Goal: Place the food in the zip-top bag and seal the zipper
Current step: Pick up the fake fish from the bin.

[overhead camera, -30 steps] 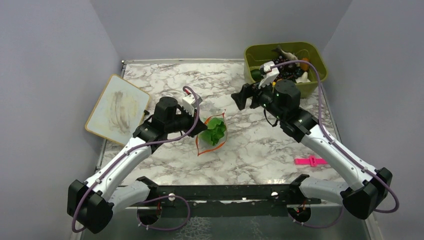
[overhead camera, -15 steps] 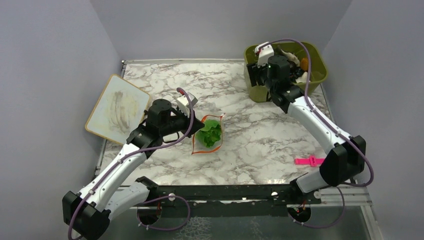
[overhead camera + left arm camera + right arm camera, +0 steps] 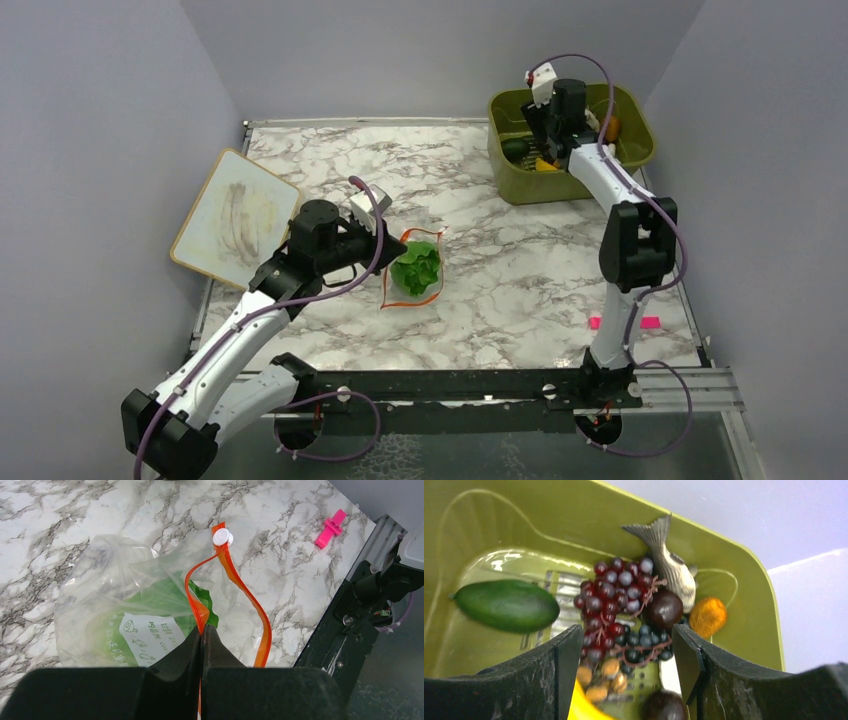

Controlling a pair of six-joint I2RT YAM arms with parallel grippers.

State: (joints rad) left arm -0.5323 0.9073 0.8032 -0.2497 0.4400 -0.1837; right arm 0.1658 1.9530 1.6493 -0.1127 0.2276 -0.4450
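Ahead and to the right of the left tool [image 3: 201, 645], a pink clip [image 3: 330, 528] lies on the marble tabletop [image 3: 280, 510], well apart from it. Close on the tool's right stands the black rail [image 3: 360, 615] of the near edge. In the top view a worn whiteboard [image 3: 235, 218] lies on that arm's other side, near the left wall. Marble shows ahead of the tool, beyond the bag's far end.

The left tool is clenched on the zipper [image 3: 250, 605], whose orange strip runs straight into the seam between its fingers. The zip-top bag [image 3: 100, 590] lies just ahead and to the left with its mouth gaping. The two strips bow apart and meet at a white slider [image 3: 222, 537] at the far end. Inside is the lettuce [image 3: 165, 600], partly behind a white printed label.

The right tool [image 3: 626, 645] is released, jaws wide apart, above the olive-green bin [image 3: 524, 520], whose walls rise ahead and on both sides. Purple grapes [image 3: 611, 600] lie just ahead between the jaws, with a grey fish [image 3: 669, 565] beyond them. A dark round piece [image 3: 664, 609] touches the grapes on the right, and an orange piece [image 3: 707, 616] sits further right by the wall. The dark green piece [image 3: 506, 605] lies off to the left, and a yellow piece [image 3: 584, 705] shows by the left finger
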